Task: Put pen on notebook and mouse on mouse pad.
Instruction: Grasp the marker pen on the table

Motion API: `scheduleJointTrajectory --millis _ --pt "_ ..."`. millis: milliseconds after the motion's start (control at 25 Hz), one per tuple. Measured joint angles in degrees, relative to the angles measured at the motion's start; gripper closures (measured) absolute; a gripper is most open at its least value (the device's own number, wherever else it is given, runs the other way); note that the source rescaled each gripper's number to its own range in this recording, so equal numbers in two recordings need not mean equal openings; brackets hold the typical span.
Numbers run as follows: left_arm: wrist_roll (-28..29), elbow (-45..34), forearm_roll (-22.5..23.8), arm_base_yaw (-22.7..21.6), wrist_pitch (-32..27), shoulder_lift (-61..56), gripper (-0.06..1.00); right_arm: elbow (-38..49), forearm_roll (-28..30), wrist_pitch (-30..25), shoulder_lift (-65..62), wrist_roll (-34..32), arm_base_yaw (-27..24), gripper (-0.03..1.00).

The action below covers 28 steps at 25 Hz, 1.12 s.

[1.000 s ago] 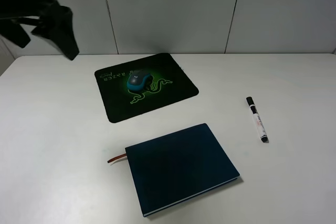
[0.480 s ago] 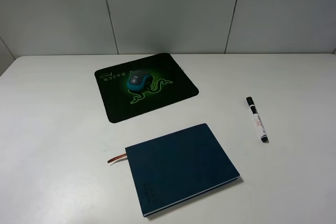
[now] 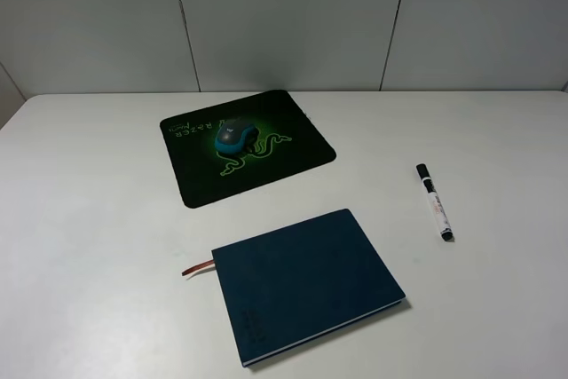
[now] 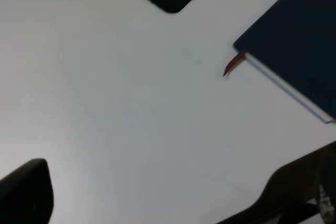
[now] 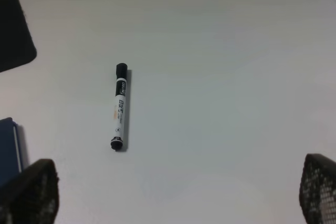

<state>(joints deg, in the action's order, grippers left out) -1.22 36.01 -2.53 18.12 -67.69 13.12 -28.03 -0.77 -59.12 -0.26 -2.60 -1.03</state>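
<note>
- Tabletop (image 3: 89, 219): white, plain, backed by a pale panelled wall along its far edge.
- Mouse pad (image 3: 302, 130): thin black mat, roughly square, lying flat towards the far edge and left of the middle, turned slightly askew to the edges. It bears a green snake logo at its centre and green lettering at the corner nearest the far-left of the tabletop.
- Mouse (image 3: 232, 136): small and oval, with a grey top and teal-blue sides. It sits on the mouse pad, over the upper part of the logo and just beside the lettering.
- Notebook (image 3: 306, 281): dark navy hardcover, closed, lying flat close to the near edge around the middle and set at an angle. White page edges show along its near side, and a small embossed mark sits near one near corner of the cover. It lies apart from the mouse pad.
- Ribbon bookmark (image 3: 197, 268): brown, poking out from the notebook's left corner onto the tabletop.
- Pen (image 3: 435, 202): white barrel, black cap and black end. It lies on the bare tabletop towards the right edge, cap pointing to the far edge, beside the notebook but not touching it.
- Left fingers (image 4: 26, 195): spread wide, holding nothing, above bare tabletop near the bookmark corner of the notebook.
- Right fingers (image 5: 29, 192): spread wide, holding nothing, with the pen lying ahead of them.
</note>
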Motion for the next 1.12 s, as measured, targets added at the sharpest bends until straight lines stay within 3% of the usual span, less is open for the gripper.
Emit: scheduleJointTrajectory --millis 240,480,680,1120 --pt "-0.06 -5.94 -0.05 -11.3 2.99 -5.92 -0.05 0.0 0.0 0.0 0.0 0.0 0.0 -0.03" --pt "-3.86 -7.14 -0.05 -17.03 4.83 -10.9 -0.05 0.0 0.0 0.0 0.0 0.0 0.0 -0.03" --pt "-4.82 -7.34 -0.35 -19.1 5.46 -13.45 -0.05 0.0 -0.05 0.0 0.0 0.0 0.0 -0.03" --pt "-4.92 -8.1 -0.3 -19.11 6.71 -13.57 -0.05 0.0 -0.01 0.0 0.0 0.0 0.0 -0.03"
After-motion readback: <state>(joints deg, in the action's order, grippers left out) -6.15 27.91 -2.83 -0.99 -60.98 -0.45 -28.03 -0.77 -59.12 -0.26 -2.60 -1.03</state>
